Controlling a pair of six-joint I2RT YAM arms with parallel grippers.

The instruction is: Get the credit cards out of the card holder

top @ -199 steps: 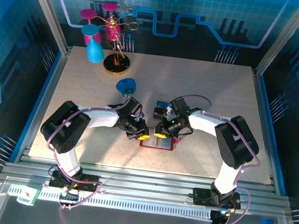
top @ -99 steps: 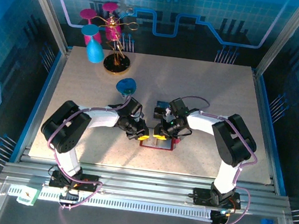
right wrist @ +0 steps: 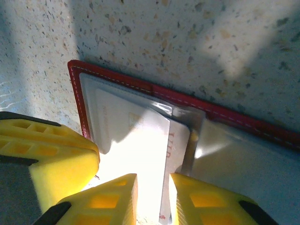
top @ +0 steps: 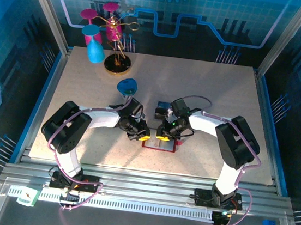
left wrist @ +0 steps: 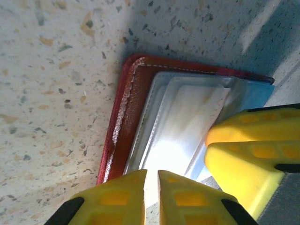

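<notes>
pinning the open red card holder (left wrist: 123, 110) by the look of it, the left gripper (left wrist: 151, 176) rests on it with jaws almost together, holding nothing. the holder lies at the table's (top: 212, 98) near middle, a pale credit card (right wrist: 133, 136) in its clear pocket. the right gripper (right wrist: 153, 180) straddles the card's edge with jaws slightly apart, and whether it grips i cannot tell. the extraction is just starting. next it must pinch that edge and slide the card out.

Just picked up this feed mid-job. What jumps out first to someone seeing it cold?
The left gripper and right gripper, yellow fingers down, crowd over the flat red folding card holder lying open near the front centre of the table. The right wrist view shows a pale plastic card on its open face. Far back left stands a gold wire rack carrying pink and blue cups.
</notes>
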